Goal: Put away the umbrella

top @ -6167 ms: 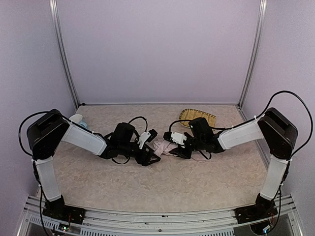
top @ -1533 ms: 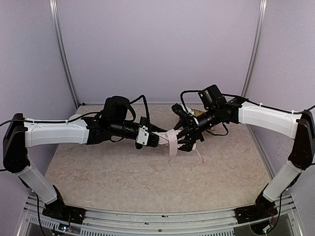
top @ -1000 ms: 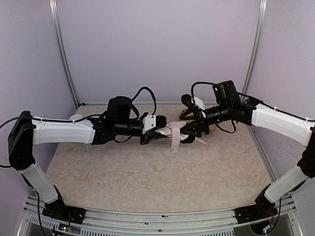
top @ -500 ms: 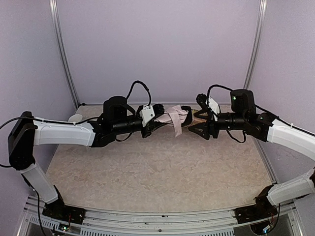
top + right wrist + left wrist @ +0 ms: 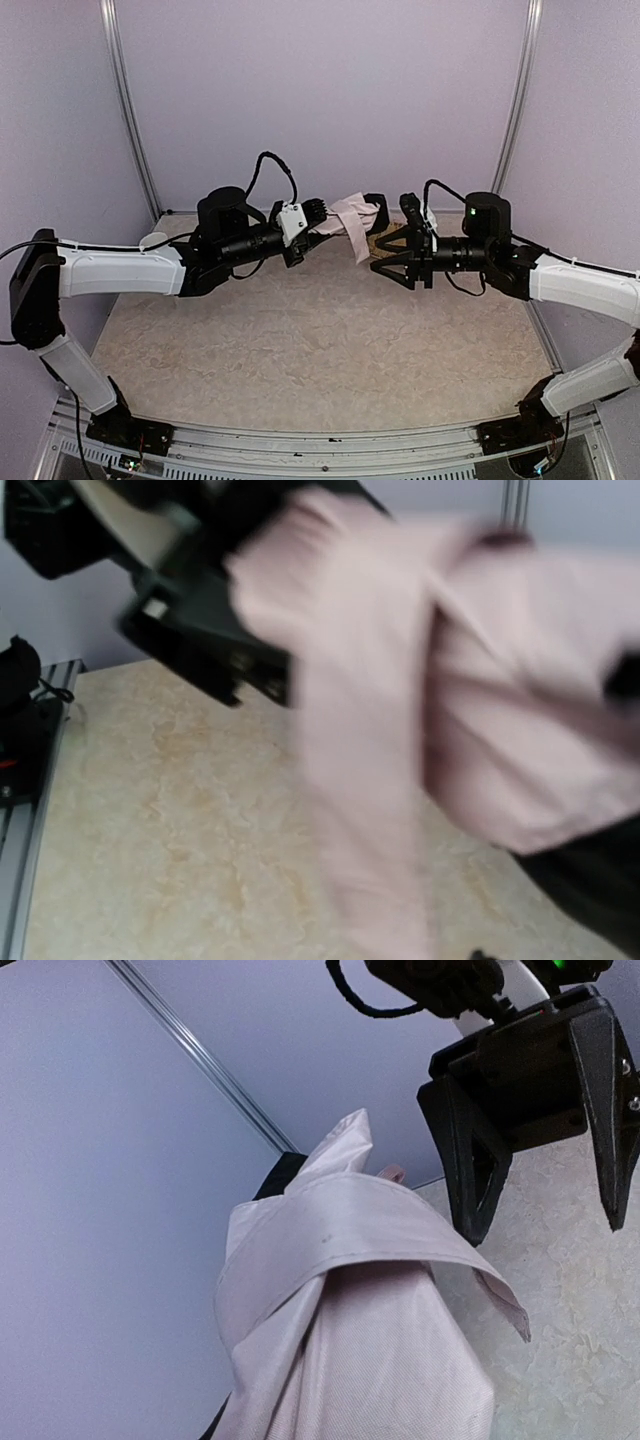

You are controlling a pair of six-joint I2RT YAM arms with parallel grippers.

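Observation:
The umbrella (image 5: 350, 214), a folded pale pink bundle with a loose strap hanging down, is held in the air above the table. My left gripper (image 5: 325, 212) is shut on its left end. In the left wrist view the umbrella (image 5: 350, 1310) fills the middle and hides my own fingers. My right gripper (image 5: 383, 256) stands open just right of and below the bundle, apart from it. Its two black fingers (image 5: 470, 1160) are spread with nothing between them. The right wrist view is blurred and shows the umbrella (image 5: 450, 700) close ahead.
A sliver of tan woven tray (image 5: 378, 240) shows behind the right fingers at the back of the marbled table (image 5: 320, 350). A small white round object (image 5: 153, 240) sits at the back left. Metal frame posts (image 5: 128, 110) stand at the rear corners.
The left gripper has carried the umbrella almost straight up. The right gripper has come off the bundle and drawn back to the right, its fingers spread.

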